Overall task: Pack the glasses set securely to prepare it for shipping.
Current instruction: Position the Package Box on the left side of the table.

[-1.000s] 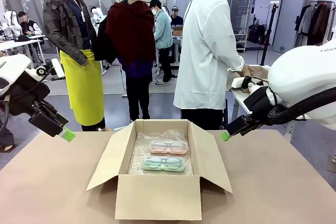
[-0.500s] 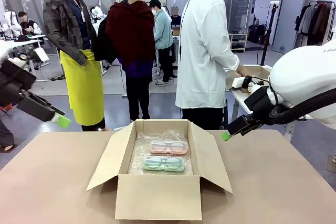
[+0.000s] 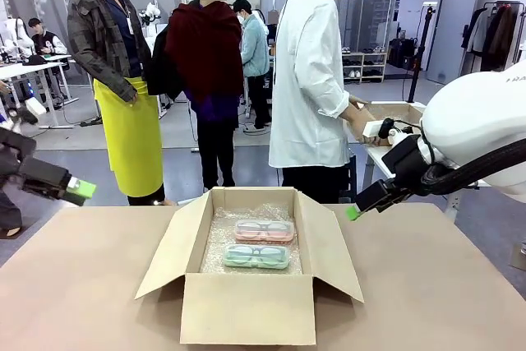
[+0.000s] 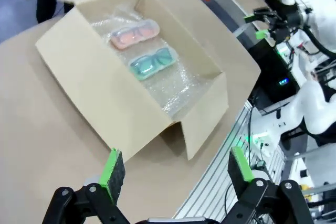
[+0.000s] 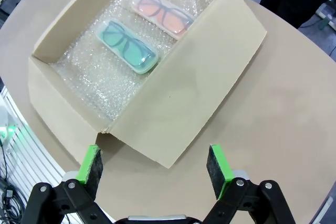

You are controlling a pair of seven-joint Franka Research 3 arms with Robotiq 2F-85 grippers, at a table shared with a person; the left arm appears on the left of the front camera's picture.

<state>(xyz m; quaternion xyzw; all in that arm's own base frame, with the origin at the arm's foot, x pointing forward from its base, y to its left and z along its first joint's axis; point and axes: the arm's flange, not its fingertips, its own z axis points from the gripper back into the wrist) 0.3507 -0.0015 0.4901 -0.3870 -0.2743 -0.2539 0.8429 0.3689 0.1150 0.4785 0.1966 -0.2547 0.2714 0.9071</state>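
Glasses set [image 3: 258, 249]: translucent pink and mint cases

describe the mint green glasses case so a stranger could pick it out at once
On the brown table stands an open cardboard box lined with clear bubble wrap. Two flat translucent glasses cases lie side by side inside. The mint green case is nearer the robot; the pink case lies beyond it.

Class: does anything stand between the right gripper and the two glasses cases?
Only the raised right flap of the cardboard box, on a sideways path. The box is open on top, and nothing covers the pink case or the mint green case.
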